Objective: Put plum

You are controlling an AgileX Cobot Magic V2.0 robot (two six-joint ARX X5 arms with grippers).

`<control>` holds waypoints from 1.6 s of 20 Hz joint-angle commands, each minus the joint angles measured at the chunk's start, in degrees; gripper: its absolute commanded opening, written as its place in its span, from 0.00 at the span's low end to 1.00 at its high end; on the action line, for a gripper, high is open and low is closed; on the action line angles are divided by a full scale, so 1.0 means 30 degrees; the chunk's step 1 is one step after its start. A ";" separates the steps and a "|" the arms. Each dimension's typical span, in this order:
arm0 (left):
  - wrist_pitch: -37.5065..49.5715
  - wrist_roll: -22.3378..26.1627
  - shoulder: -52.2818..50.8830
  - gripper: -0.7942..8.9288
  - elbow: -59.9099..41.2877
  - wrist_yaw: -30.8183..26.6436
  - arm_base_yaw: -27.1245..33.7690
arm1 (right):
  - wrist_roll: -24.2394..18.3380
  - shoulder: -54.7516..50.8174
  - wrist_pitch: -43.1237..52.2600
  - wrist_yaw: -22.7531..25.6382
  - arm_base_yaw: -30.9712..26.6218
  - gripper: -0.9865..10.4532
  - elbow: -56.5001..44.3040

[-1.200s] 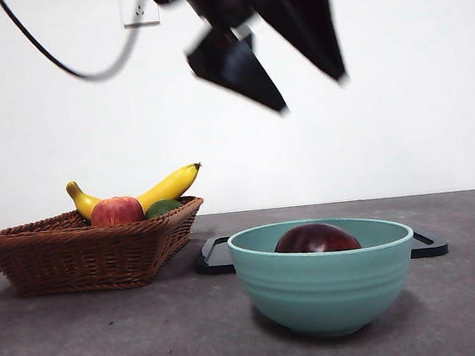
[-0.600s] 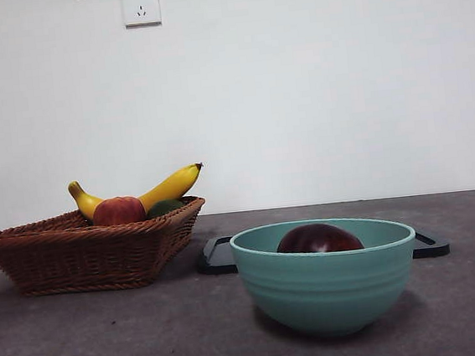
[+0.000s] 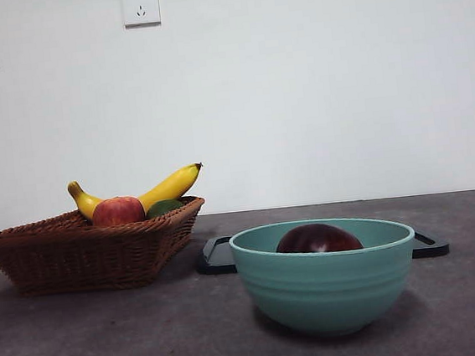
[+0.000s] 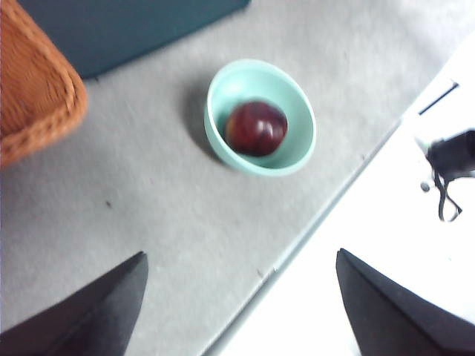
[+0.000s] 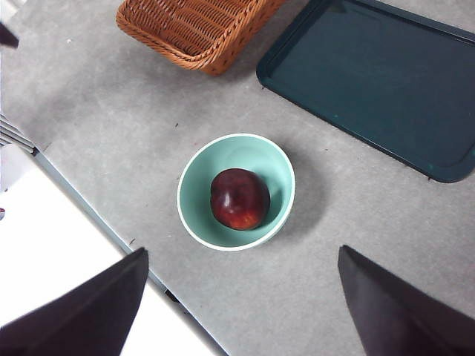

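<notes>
Plum, dark maroon and glossy, lies inside a pale teal bowl that stands on the grey table near its front edge. In the level front view the plum's top just shows above the bowl's rim. Behind the bowl lies a flat dark tray, and beside the tray sits a brown wicker basket holding a yellow banana, a red apple-like fruit and a small green fruit. A white wall socket sits high on the wall; no writing on it can be read. Both arms hang high above the table, well apart from everything. The left gripper has its jaws spread wide and holds nothing; the right gripper is likewise spread wide and empty.
</notes>
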 commanded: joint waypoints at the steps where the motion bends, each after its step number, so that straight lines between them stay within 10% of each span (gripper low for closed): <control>1: -0.0102 0.0627 0.0058 0.50 0.0189 0.0379 -0.0073 | 0.0051 0.0160 0.0138 0.0066 0.0080 0.44 0.0364; 15: -0.0029 0.0627 0.0066 0.50 0.0189 0.0379 -0.0073 | 0.1632 0.2907 0.0058 0.1916 0.1508 0.44 0.0095; 32: 0.0138 0.0634 0.0066 0.50 0.0189 0.0379 -0.0073 | 0.4532 1.0273 1.1140 0.5085 0.5479 0.34 -0.4575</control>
